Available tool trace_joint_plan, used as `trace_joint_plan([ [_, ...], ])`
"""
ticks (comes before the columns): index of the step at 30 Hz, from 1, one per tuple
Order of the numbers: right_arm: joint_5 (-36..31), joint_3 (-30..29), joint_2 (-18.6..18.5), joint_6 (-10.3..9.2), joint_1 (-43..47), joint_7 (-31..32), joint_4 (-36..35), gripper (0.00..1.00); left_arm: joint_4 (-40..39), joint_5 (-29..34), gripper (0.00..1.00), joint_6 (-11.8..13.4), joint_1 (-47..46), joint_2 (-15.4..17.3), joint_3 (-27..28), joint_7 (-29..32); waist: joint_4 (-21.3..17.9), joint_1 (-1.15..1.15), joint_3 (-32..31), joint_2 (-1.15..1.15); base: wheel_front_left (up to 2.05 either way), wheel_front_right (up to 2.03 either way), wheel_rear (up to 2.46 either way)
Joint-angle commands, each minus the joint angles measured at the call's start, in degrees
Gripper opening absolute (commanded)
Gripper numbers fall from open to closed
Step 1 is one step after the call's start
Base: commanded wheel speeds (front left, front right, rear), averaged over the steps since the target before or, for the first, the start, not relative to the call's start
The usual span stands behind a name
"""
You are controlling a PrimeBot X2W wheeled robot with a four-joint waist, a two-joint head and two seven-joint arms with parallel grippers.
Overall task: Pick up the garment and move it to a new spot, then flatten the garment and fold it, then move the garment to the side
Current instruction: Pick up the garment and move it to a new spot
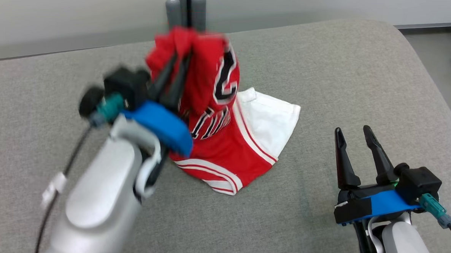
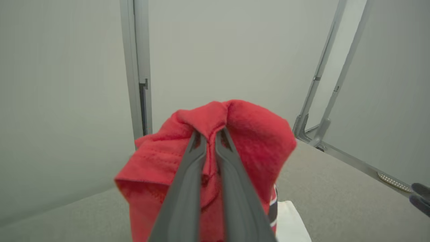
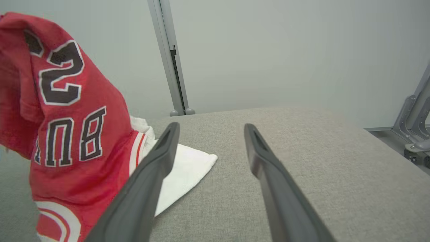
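Plainly, the left gripper (image 1: 182, 56) (image 2: 209, 133) is clamped on a bunched fold at the top of the red basketball jersey with black-and-white lettering and white-striped trim (image 1: 217, 141) (image 2: 255, 134) (image 3: 67, 134). Its two dark fingers are pressed close together with red cloth pinched between them. The jersey hangs from that grip as a tall, crumpled cone. Its upper part is off the surface, while its striped lower hem rests on the grey fabric-covered bench (image 1: 365, 71) (image 2: 336, 201) (image 3: 302, 151), near the middle and a little to the left in the head view. A large black numeral and a row of letters show on the side facing the right arm. A white flap of cloth (image 1: 271, 121) (image 3: 188, 168) lies flat on the bench at the jersey's right side, touching the striped edge.

The right gripper (image 1: 353, 130) (image 3: 211, 127) sits at the lower right of the head view, well apart from the jersey. Its fingers are spread wide with nothing between them, and they point across the bare bench.

A grey metal post (image 1: 187, 3) (image 2: 136, 67) (image 3: 168, 57) stands upright behind the bench's far edge, against a pale wall.
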Motion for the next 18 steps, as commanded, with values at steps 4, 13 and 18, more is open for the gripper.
trace_joint_plan([
  [4,0.37,-0.03,-0.13,0.01,-0.03,-0.30,0.16,1.00,3.10,-1.29,0.00,-0.08,8.05,-0.48,-1.48,-1.92,0.65,0.00,0.11,0.00,0.00,0.00,0.00],
  [13,-0.01,0.05,-0.12,0.01,0.90,-0.30,1.45,1.00,8.29,0.28,1.00,0.27,15.83,-1.68,-6.11,-5.15,2.40,0.00,-1.21,0.00,0.00,0.00,0.00],
  [18,-0.30,-0.33,-0.13,0.01,1.16,-0.30,2.09,1.00,6.83,-0.03,1.00,1.15,13.88,-1.76,-3.89,-9.68,3.86,0.00,-2.92,0.00,0.00,0.00,0.00],
])
